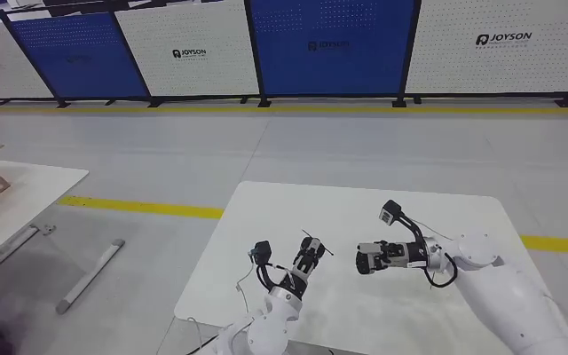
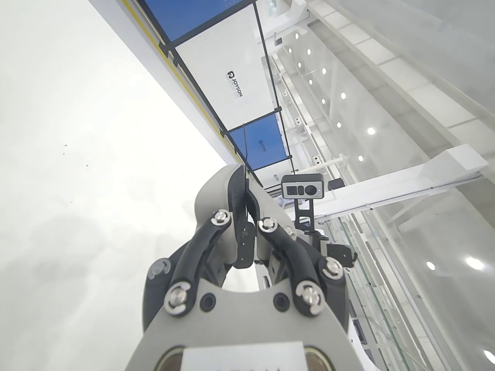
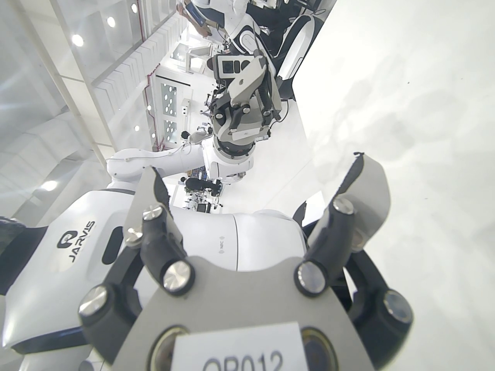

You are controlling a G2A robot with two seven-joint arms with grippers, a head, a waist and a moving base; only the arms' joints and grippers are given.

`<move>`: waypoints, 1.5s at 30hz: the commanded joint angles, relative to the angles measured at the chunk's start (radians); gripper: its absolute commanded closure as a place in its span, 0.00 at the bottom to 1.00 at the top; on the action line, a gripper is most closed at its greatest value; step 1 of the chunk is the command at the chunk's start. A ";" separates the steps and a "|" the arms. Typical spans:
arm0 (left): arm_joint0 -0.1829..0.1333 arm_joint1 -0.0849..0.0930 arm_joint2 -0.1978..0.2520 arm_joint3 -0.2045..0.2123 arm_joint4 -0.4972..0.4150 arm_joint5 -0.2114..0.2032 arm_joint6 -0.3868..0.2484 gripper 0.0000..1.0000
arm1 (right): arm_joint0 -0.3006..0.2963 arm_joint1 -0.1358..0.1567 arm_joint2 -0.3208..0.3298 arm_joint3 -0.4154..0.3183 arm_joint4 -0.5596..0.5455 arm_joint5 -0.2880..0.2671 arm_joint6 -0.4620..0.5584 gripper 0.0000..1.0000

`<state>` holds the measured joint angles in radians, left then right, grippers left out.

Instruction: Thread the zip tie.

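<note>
A thin black zip tie (image 2: 244,144) sticks out straight from the tips of my left gripper (image 2: 243,191), which is shut on it. In the top view the left gripper (image 1: 308,258) hovers over the front middle of the white table (image 1: 373,204), and the zip tie (image 1: 317,242) shows as a short dark line at its tip. My right gripper (image 1: 362,260) sits a short way to the right of it, pointing toward it. Its fingers are spread wide with nothing between them (image 3: 257,179). The right wrist view shows the left gripper (image 3: 247,113) farther off, facing it.
The table carries no other objects, and its front edge lies close under both arms. A second white table (image 1: 35,191) stands off to the left. Blue and white panels (image 1: 333,44) line the back beyond a yellow floor line.
</note>
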<state>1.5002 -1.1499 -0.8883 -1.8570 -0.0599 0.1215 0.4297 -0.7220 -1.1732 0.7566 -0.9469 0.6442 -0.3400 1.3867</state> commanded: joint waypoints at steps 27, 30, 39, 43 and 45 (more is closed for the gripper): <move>-0.007 -0.027 0.021 -0.004 -0.049 0.010 -0.048 1.00 | 0.012 -0.030 -0.053 0.050 0.060 0.027 0.003 0.00; -0.007 -0.027 0.021 -0.004 -0.049 0.010 -0.048 1.00 | 0.012 -0.030 -0.053 0.050 0.060 0.027 0.003 0.00; -0.010 -0.031 0.023 0.001 -0.040 0.007 -0.056 1.00 | -0.010 -0.026 -0.051 -0.004 -0.010 0.020 -0.059 0.00; -0.015 -0.043 0.036 0.000 -0.044 0.019 -0.034 1.00 | -0.013 -0.034 -0.053 -0.001 -0.014 0.017 -0.059 0.00; -0.019 -0.049 0.036 0.003 -0.050 0.029 -0.010 1.00 | -0.007 -0.044 -0.057 0.017 -0.002 0.016 -0.071 0.00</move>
<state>1.4832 -1.1953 -0.8516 -1.8561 -0.1060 0.1450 0.4040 -0.7328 -1.2122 0.7021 -0.9404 0.6359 -0.3240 1.3211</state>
